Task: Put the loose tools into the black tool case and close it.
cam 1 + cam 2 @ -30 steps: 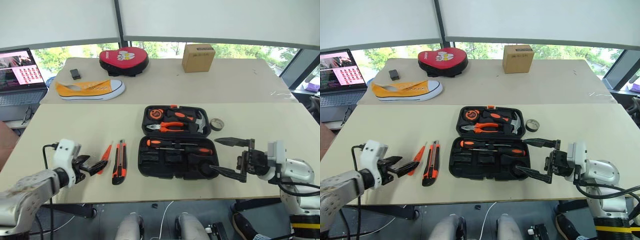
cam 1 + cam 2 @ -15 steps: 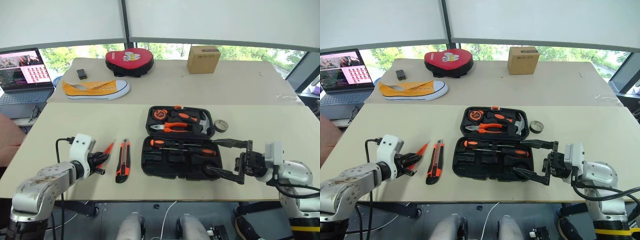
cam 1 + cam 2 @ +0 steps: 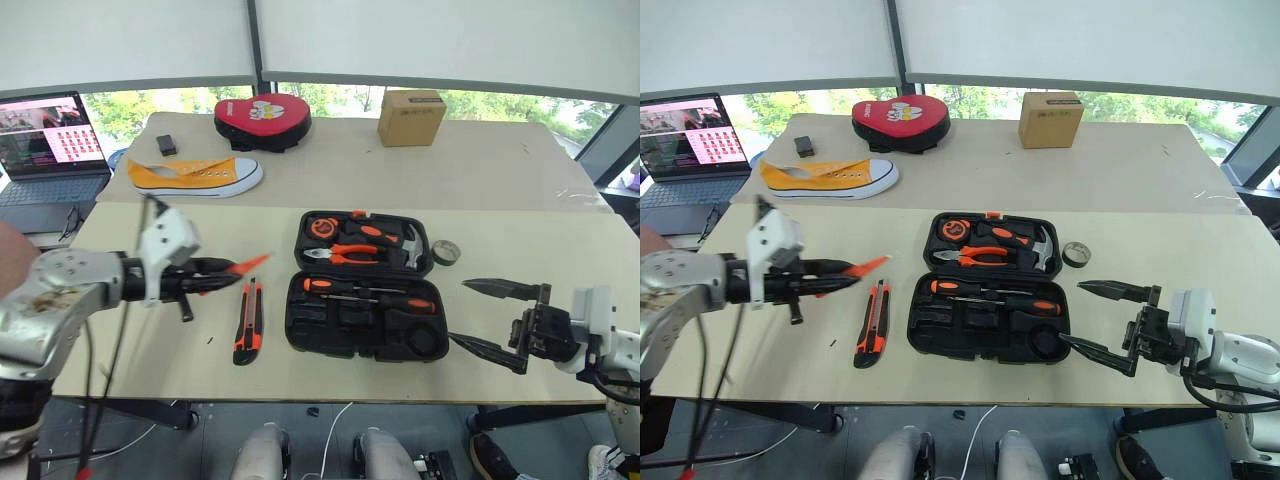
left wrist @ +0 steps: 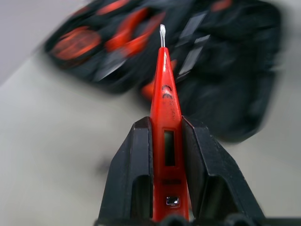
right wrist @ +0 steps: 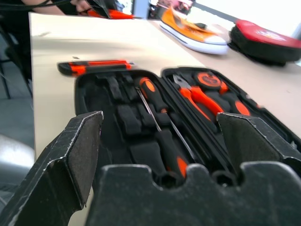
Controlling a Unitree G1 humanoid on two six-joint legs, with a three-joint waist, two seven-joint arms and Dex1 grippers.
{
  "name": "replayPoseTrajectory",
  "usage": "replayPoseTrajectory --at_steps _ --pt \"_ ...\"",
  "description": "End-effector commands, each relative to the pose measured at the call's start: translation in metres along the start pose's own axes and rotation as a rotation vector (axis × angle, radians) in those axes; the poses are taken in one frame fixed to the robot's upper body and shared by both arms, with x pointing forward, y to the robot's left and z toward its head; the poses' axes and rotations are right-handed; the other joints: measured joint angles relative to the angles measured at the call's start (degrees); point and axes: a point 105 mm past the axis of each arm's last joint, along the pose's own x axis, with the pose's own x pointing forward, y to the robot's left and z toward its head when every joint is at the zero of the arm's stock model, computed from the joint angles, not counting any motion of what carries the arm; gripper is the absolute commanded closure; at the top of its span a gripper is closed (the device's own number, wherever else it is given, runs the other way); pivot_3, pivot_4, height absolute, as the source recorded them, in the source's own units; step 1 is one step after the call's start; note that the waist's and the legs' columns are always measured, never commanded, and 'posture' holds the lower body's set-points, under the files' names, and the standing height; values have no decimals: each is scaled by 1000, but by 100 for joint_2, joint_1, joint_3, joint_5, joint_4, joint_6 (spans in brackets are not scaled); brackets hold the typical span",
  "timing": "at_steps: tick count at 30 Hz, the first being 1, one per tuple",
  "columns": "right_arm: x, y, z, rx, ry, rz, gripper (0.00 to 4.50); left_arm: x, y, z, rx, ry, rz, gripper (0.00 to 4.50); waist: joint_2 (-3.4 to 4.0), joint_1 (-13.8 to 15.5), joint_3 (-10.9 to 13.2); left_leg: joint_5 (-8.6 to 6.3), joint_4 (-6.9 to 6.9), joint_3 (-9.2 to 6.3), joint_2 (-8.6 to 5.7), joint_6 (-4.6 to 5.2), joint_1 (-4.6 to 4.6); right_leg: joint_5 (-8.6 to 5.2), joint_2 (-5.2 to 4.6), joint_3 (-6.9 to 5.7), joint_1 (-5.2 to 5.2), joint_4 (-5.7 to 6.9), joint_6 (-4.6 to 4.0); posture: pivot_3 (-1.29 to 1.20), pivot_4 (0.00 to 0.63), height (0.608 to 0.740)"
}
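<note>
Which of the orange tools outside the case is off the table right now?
The slim orange tester screwdriver, clamped between the left gripper fingers and pointing toward the black tool case. The utility knife lies flat on the table beside the case.

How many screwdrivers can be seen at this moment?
3. Two long-shaft screwdrivers lie in the black tool case; the slim orange tester screwdriver is gripped in the left hand. Others may be hidden.

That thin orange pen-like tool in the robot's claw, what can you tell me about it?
The slim orange tester screwdriver looks like translucent plastic, tapering to a small flat metal tip, with a dark window in its body. The left gripper clamps it between two black fingers, held above the beige table, tip aimed toward the open black tool case.
</note>
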Motion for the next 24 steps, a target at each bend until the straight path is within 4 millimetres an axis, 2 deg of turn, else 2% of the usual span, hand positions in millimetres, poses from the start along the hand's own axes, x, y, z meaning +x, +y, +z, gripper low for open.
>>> replayPoseTrajectory --at_steps 1,6,12,18,24 --pt "-3 -1 14 -40 -6 -23 0 32 0 3 137 76 -123 4066 -3 -33 2 0 3 3 -1 0 -6 2 7 3 -4 1 4 0 150 740" --pt "0 4 17 -33 -5 -29 0 66 5 -14 276 207 -194 4066 -2 -120 4 0 3 -24 14 0 -5 1 36 16 -9 6 7 0 150 740" --pt "1 9 18 -20 -5 -37 0 82 14 -17 300 224 -137 4066 -3 -83 4 0 8 -34 15 0 -7 0 37 16 -8 7 9 0 150 740" --pt "0 13 18 -5 0 -47 0 97 -1 -18 274 206 -195 4066 -3 -78 5 0 19 -38 14 1 -11 1 35 15 -6 10 13 0 150 740" --pt "5 13 18 2 -3 -42 0 105 0 -21 261 231 -187 4066 -3 -78 4 0 21 -43 14 1 -11 0 37 14 -5 12 13 0 150 740"
